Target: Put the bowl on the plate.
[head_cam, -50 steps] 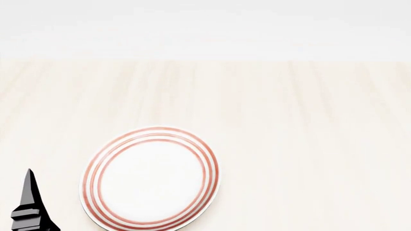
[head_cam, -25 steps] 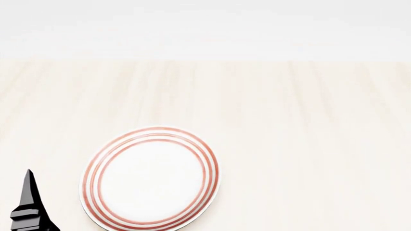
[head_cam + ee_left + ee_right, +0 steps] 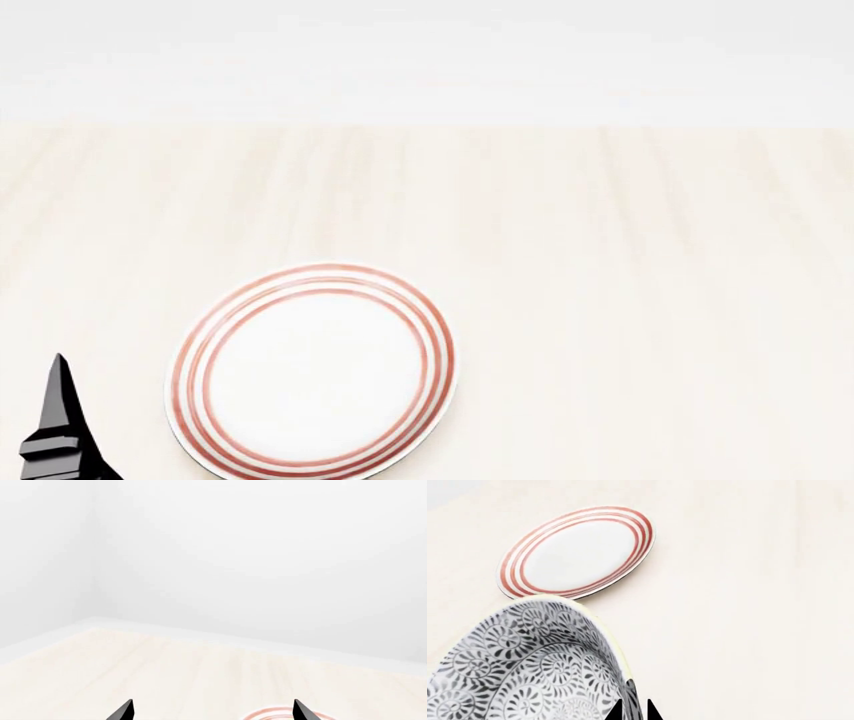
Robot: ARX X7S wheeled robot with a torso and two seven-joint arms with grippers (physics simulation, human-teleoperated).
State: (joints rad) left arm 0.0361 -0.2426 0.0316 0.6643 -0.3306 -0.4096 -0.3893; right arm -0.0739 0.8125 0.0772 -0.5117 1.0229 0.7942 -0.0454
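Observation:
The plate [image 3: 314, 368], white with red rings, lies empty on the pale wooden table at the near left of the head view, and shows whole in the right wrist view [image 3: 577, 551]. The bowl [image 3: 520, 665], patterned in dark grey with a yellowish rim, fills that view's near side; my right gripper [image 3: 634, 711] is shut on its rim, one finger inside and one outside. The bowl is out of the head view. My left gripper [image 3: 212, 711] stands open with nothing between its fingers, beside the plate [image 3: 273, 714]; one of its fingers [image 3: 59, 420] shows left of the plate.
The pale wooden table [image 3: 601, 280] stretches far back and to the right of the plate. A white wall [image 3: 253, 560] rises behind the table's far edge.
The left finger in the head view has sunk by a few pixels. The plate has not moved.

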